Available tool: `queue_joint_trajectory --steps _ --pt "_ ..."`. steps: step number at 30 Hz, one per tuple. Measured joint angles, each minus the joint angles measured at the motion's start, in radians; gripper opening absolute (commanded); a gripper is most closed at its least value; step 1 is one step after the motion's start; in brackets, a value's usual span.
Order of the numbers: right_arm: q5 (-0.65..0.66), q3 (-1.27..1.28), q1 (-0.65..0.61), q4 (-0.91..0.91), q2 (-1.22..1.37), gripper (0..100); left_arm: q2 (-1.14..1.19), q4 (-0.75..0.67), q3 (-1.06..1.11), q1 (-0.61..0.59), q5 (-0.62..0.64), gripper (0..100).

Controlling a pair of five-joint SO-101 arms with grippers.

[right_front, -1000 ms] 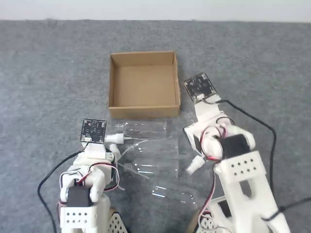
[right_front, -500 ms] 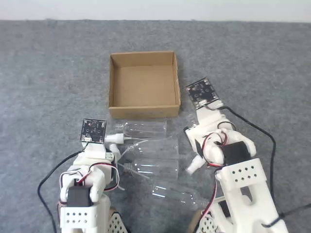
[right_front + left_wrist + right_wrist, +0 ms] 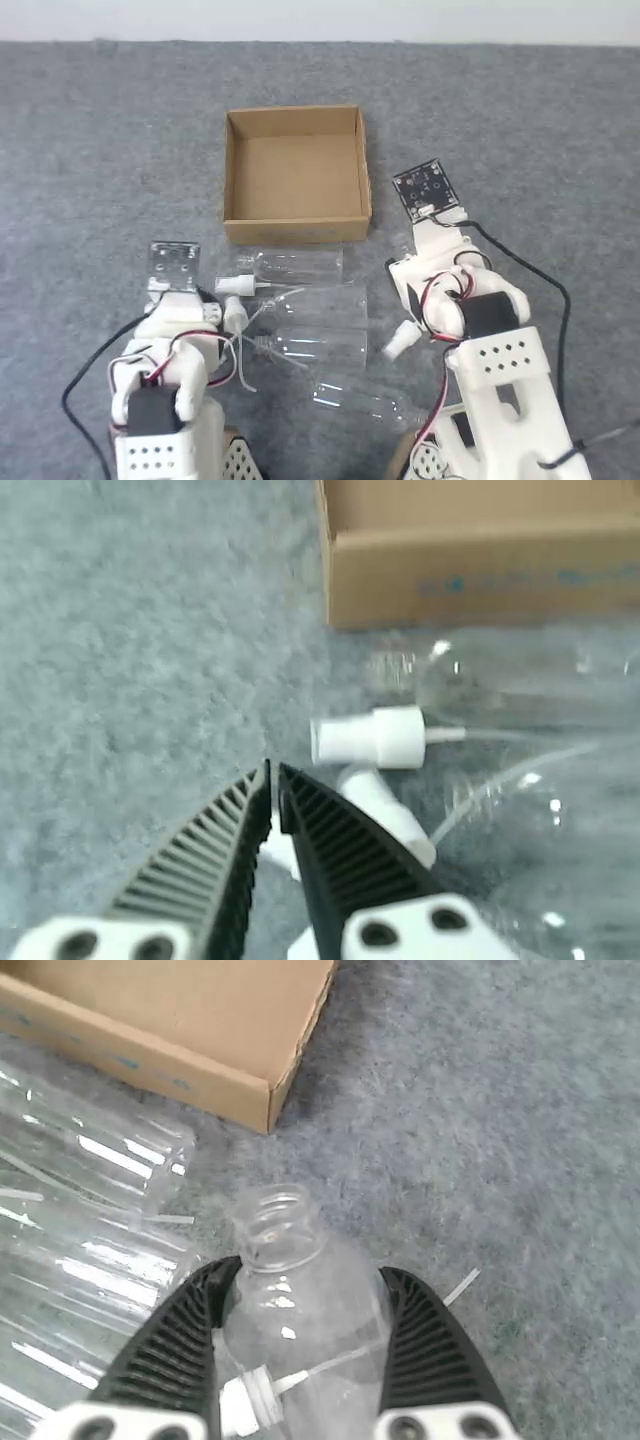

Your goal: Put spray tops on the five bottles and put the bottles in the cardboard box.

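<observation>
My right pincer [image 3: 305,1272] stands wide, its jaws set against either flank of an uncapped bottle [image 3: 290,1310]. I judge that it has hold of the bottle, whose open neck points toward the corner of the cardboard box [image 3: 200,1080]. The plastic is clear and looks thin. If I squeeze harder the wall may buckle, and if I squeeze less the round body may twist or slide out when a top is pushed into the neck.

My left pincer [image 3: 272,772] is closed tip to tip with nothing in it, as far as I can see. It hovers just beside a white spray top [image 3: 370,738], with a second spray top [image 3: 385,815] lying partly under one jaw. To take either one I must open first, and at this range the spreading jaws could knock a top away or catch its thin dip tube. A bent tube would miss the neck, or jam at the rim.

Farther out, the other bottles [image 3: 310,300] lie on their sides, packed together on the grey counter [image 3: 100,150] between my arms and the box. A nudge from either arm could set them rolling, or tangle the loose tubes lying among them. The box has no bottle in it yet, and its near wall stands close to the bottles, so a low carry risks striking that wall.
</observation>
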Motion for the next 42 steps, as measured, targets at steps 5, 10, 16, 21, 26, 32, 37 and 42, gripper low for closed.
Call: queue_joint_trajectory --steps 5,10,16,21,26,32,37,42 --pt "0.000 0.000 0.000 -0.003 0.000 0.6 0.000 -0.006 -0.089 -0.005 -0.091 1" --pt "0.000 0.000 0.000 -0.006 0.000 0.6 0.000 0.003 -0.124 0.034 -0.115 8" --pt "0.000 0.000 0.000 -0.006 0.000 0.6 0.000 0.015 -0.130 0.043 -0.115 11" --pt "0.000 0.000 0.000 -0.006 0.000 0.6 0.000 0.018 -0.130 0.041 -0.115 11" --pt "0.000 0.000 0.000 -0.006 0.000 0.6 0.041 0.018 -0.161 0.049 -0.115 11" --pt "0.000 0.000 0.000 -0.006 0.000 0.6 0.362 0.018 -0.342 0.049 -0.115 11" --pt "0.000 0.000 0.000 -0.006 0.000 0.6 0.683 0.018 -0.460 0.046 -0.115 11" --pt "0.000 0.000 0.000 -0.006 0.000 0.6 0.890 0.018 -0.506 0.048 -0.114 11"
